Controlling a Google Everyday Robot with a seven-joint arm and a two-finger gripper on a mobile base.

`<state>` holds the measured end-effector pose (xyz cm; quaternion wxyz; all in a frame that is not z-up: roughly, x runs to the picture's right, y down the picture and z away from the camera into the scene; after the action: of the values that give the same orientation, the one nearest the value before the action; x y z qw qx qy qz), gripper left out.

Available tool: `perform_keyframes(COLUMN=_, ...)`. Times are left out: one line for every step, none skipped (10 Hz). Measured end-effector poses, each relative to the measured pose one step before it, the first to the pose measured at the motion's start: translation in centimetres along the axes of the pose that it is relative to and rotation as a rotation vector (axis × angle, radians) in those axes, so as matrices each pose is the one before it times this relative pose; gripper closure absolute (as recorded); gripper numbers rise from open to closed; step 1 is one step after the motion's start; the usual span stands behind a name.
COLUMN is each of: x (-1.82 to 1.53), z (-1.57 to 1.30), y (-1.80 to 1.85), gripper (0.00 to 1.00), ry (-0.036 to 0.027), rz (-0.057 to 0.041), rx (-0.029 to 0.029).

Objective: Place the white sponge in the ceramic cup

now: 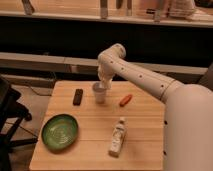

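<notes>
Because the ceramic cup (pixel 99 95) is little and its mouth is narrow, the gripper (pixel 104 84) has to hang right over the top of it, and that is where it is now. It points down at a slant towards the cup's opening, very close to the rim or touching it. The white arm (pixel 135 75) reaches across from the right side and bends down sharply at the end, so the gripper can come at the cup from above and not knock it over from the side.

The cup stands upright near the far edge of the wooden table (pixel 145 135), about in the middle. I cannot pick out the white sponge by itself. The gripper is pale and the cup is pale, and they run together at the cup's mouth. So the sponge may be in the gripper or already down in the cup; I cannot tell which. I also cannot tell if the gripper is squeezing or has let go.

A small black block (pixel 77 96) lies just left of the cup, and an orange carrot-like thing (pixel 126 100) lies to its right. Both are near, so the arm needs to go up and down, not sideways. A green bowl (pixel 44 132) and a white bottle (pixel 117 137) on its side lie nearer the front, well apart from the cup.
</notes>
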<state>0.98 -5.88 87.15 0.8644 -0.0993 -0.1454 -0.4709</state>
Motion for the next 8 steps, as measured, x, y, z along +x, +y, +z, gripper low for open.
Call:
perform_keyframes(x=0.046, z=0.047, y=-0.093, gripper=0.76, ry=0.00037, rz=-0.00141, rx=0.00273)
perform_keyframes(x=0.03, z=0.017, y=-0.051, gripper=0.69, ry=0.00036, rz=-0.00064, rx=0.00134)
perform_keyframes(x=0.035, z=0.055, y=-0.023, gripper=0.64, ry=0.00044, rz=-0.00077, rx=0.00101)
perform_keyframes(x=0.013, z=0.011, y=-0.058, gripper=0.62, ry=-0.00008, rz=-0.00064, rx=0.00171)
perform_keyframes(x=0.009, z=0.04, y=-0.017, gripper=0.58, ry=-0.00002, rz=-0.00003, rx=0.00104)
perform_keyframes(x=0.045, z=0.022, y=-0.07, gripper=0.53, ry=0.0005, rz=-0.00038, rx=0.00209)
perform_keyframes(x=0.019, z=0.035, y=-0.038, gripper=0.53, ry=-0.0001, rz=-0.00053, rx=0.00124)
perform_keyframes(x=0.047, z=0.014, y=-0.087, gripper=0.53, ry=0.00051, rz=-0.001, rx=0.00216)
